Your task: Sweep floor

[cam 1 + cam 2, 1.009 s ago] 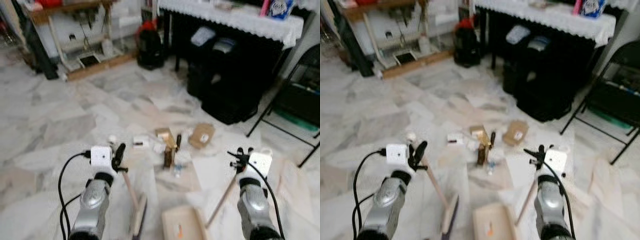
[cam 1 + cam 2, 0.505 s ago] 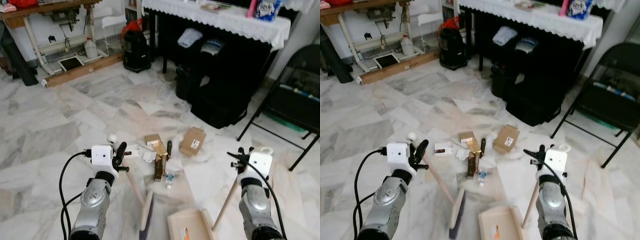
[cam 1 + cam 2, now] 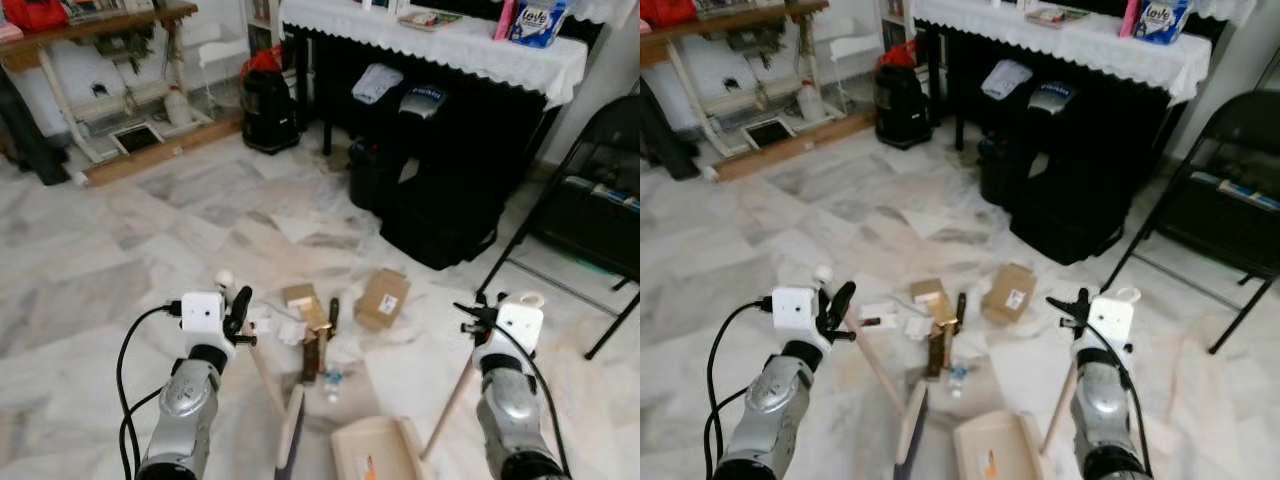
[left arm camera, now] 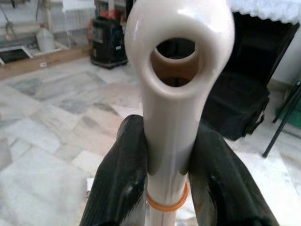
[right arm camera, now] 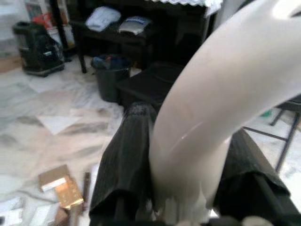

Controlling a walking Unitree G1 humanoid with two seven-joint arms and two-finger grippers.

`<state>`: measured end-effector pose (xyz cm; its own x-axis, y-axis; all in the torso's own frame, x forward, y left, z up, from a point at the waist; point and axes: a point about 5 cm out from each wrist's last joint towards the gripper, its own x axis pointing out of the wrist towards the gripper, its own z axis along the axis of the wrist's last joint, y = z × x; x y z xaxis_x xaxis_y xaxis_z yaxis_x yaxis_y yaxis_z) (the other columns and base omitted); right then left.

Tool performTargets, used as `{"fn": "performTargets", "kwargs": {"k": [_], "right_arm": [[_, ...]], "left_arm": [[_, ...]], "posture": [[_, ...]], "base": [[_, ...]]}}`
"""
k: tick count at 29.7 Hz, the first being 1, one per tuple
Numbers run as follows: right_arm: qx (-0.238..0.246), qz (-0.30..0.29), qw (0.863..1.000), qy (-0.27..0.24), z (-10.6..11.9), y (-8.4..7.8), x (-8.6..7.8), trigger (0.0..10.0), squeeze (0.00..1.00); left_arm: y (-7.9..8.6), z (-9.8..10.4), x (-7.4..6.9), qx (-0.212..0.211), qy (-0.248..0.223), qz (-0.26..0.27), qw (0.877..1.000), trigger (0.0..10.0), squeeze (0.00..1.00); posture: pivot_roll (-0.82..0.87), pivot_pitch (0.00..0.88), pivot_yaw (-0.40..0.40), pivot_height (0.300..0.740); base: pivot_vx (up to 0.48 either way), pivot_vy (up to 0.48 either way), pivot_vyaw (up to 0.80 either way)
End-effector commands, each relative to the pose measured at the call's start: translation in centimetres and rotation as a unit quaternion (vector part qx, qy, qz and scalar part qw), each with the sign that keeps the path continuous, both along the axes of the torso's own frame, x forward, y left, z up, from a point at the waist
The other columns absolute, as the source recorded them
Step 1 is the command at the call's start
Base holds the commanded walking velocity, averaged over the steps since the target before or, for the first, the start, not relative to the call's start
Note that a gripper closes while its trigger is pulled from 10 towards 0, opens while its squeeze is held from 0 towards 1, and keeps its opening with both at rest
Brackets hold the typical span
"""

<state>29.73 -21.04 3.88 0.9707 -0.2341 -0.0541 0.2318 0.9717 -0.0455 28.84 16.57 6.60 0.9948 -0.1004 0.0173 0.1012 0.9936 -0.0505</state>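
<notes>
My left gripper (image 3: pixel 238 308) is shut on the pale broom handle (image 4: pixel 176 94), just below its white ringed end. The stick (image 3: pixel 265 368) slants down to the broom head (image 3: pixel 290 438) on the marble floor. My right gripper (image 3: pixel 481 318) is shut on the white grip of the dustpan handle (image 5: pixel 211 122). That wooden stick (image 3: pixel 448 400) runs down to the beige dustpan (image 3: pixel 375 452) between my arms. Litter lies just ahead of both: a cardboard box (image 3: pixel 382 297), a smaller box (image 3: pixel 300 295), a brown upright packet (image 3: pixel 311 355) and several small scraps.
A table with a white lace cloth (image 3: pixel 440 40) stands ahead, black bags and a bin (image 3: pixel 430 190) under it. A black folding chair (image 3: pixel 590 210) is at the right. A black and red canister (image 3: pixel 268 105) and a wooden workbench (image 3: pixel 95 25) are at the far left.
The camera has moved and the blur has gone, so the whole scene has shifted. Both grippers keep their holds, and the broom and dustpan stay in place between my arms.
</notes>
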Motion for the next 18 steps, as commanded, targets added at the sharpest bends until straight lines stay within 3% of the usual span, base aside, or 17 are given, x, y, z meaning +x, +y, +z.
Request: {"fn": "performTargets", "kwargs": {"k": [1, 18], "right_arm": [[0.003, -0.01, 1.0, -0.01, 0.41, -0.58, 0.11, 10.0, 0.0], [0.004, -0.012, 1.0, -0.01, 0.36, -0.82, -0.01, 10.0, 0.0]], "left_arm": [[-0.29, 0.72, 0.45, 0.005, -0.015, -0.005, 1.0, 10.0, 0.0], [-0.15, 0.58, 0.37, 0.006, -0.012, 0.001, 1.0, 10.0, 0.0]], "posture": [[0.02, 0.0, -0.004, 0.74], [0.02, 0.0, -0.006, 0.74]], "base": [[0.322, 0.0, 0.0], [0.319, 0.0, 0.0]]}}
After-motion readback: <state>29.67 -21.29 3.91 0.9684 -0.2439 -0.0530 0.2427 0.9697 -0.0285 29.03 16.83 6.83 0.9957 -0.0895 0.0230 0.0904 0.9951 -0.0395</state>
